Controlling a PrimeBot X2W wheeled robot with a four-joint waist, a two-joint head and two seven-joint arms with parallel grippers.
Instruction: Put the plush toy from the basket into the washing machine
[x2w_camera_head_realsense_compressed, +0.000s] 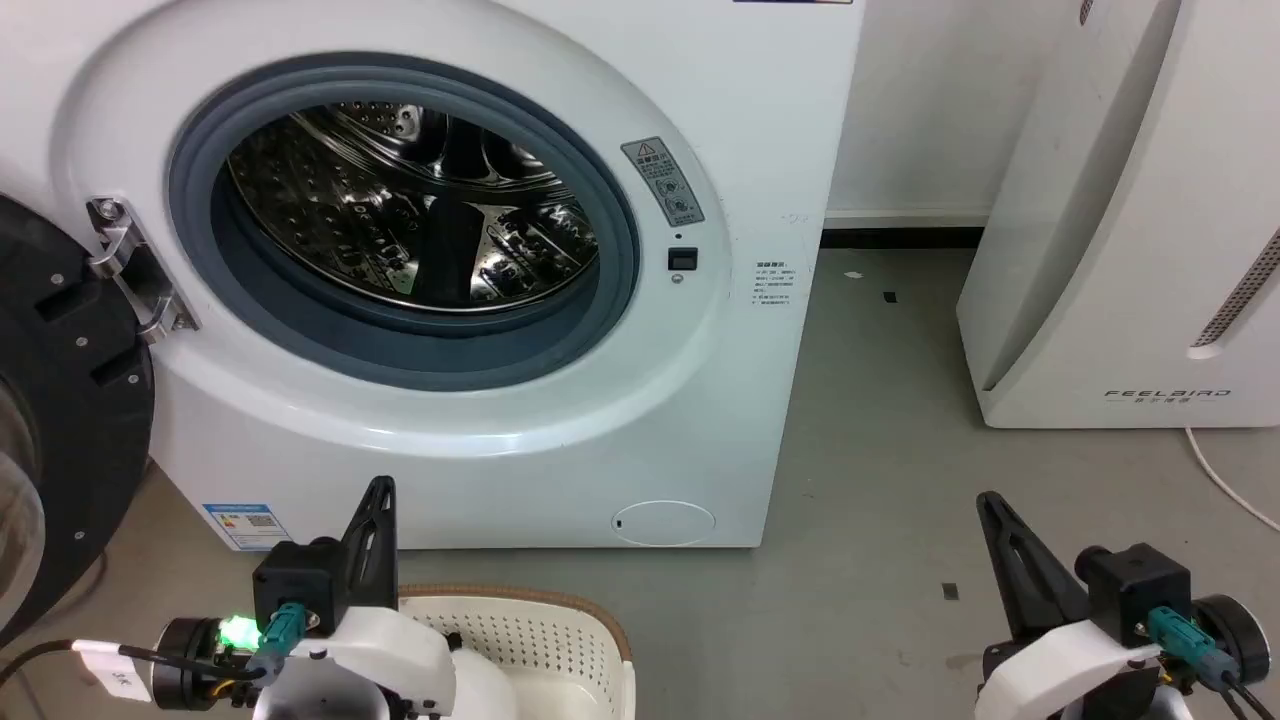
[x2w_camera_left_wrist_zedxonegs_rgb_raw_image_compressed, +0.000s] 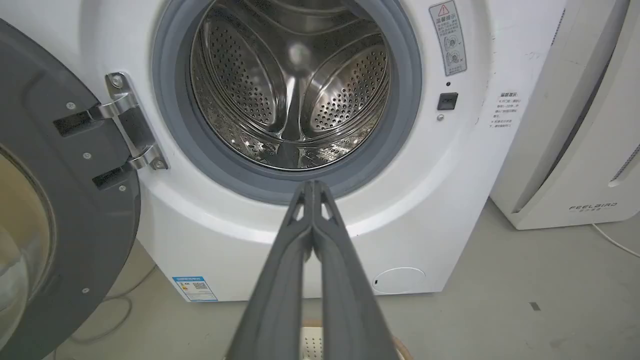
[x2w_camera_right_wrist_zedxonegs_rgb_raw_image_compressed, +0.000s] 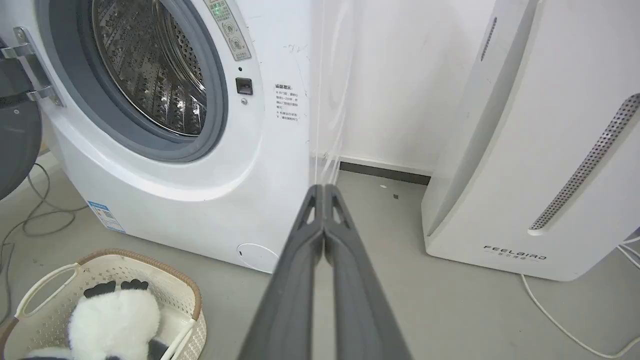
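The washing machine (x2w_camera_head_realsense_compressed: 760, 130) stands ahead with its steel drum (x2w_camera_head_realsense_compressed: 410, 200) bare inside the grey gasket. Its black-rimmed door (x2w_camera_head_realsense_compressed: 60, 400) is swung open to the left. On the floor in front sits the cream basket (x2w_camera_right_wrist_zedxonegs_rgb_raw_image_compressed: 150, 260). In it lies the panda plush toy (x2w_camera_right_wrist_zedxonegs_rgb_raw_image_compressed: 115, 320), white body up and black ears toward the washer. In the head view my left gripper (x2w_camera_head_realsense_compressed: 378, 490) is shut just above the basket's (x2w_camera_head_realsense_compressed: 540, 640) left end. My right gripper (x2w_camera_head_realsense_compressed: 990, 500) is shut over bare floor to the right. Neither holds anything.
A white slanted appliance marked FEELBIRD (x2w_camera_head_realsense_compressed: 1130, 250) stands at the right against the wall. A white cord (x2w_camera_right_wrist_zedxonegs_rgb_raw_image_compressed: 550, 320) runs from it across the grey floor. Dark cables (x2w_camera_right_wrist_zedxonegs_rgb_raw_image_compressed: 30, 220) lie under the open door. Open floor lies between the washer and that appliance.
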